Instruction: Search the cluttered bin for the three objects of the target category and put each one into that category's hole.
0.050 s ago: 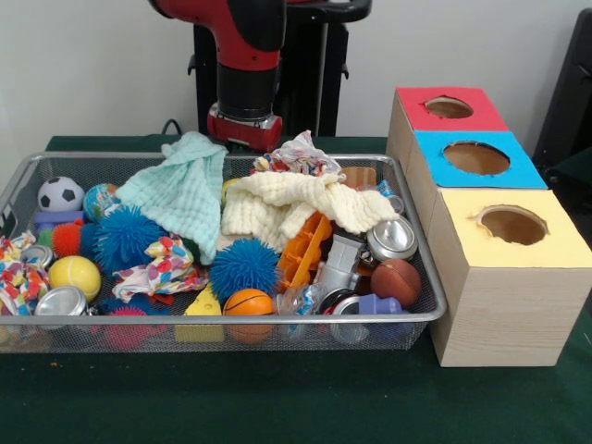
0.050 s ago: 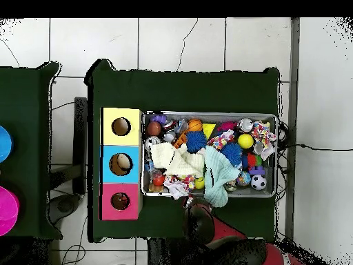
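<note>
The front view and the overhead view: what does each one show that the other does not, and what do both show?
Only the front view shows the wooden side of the box and the cans clearly. Only the overhead view shows the tiled floor, a second table with blue and pink discs, and something lying inside the blue hole. Both show the bin, the cloths, the balls, the three holes and the arm; the tool is not seen in either.

The arm (image 1: 248, 55) is cut off by the front view's top edge, and its claw hides behind the bin's (image 1: 222, 159) far rim. Just beside it, the mint cloth (image 1: 180, 190) and cream cloth (image 1: 296, 205) bury whatever lies beneath.
</note>
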Robot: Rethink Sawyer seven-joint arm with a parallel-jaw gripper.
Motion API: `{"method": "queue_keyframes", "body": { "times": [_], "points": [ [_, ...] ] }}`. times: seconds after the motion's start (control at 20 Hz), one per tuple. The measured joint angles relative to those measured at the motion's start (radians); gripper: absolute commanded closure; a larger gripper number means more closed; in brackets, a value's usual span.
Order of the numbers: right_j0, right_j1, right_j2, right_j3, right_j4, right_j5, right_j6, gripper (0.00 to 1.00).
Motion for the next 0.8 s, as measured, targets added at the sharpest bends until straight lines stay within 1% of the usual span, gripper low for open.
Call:
{"method": "queue_keyframes", "body": {
  "times": [0.4, 0.55, 0.75, 0.8],
  "points": [
    [-0.015, 0.01, -0.001, -0.001, -0.044, -0.054, 0.0, 0.0],
    [-0.015, 0.01, -0.002, -0.001, -0.045, -0.055, 0.0, 0.0],
    [-0.009, 0.005, -0.006, -0.002, -0.028, -0.032, 0.0, 0.0],
    [0.001, -0.006, -0.012, -0.006, 0.0, 0.013, 0.0, 0.0]
  ]
}}
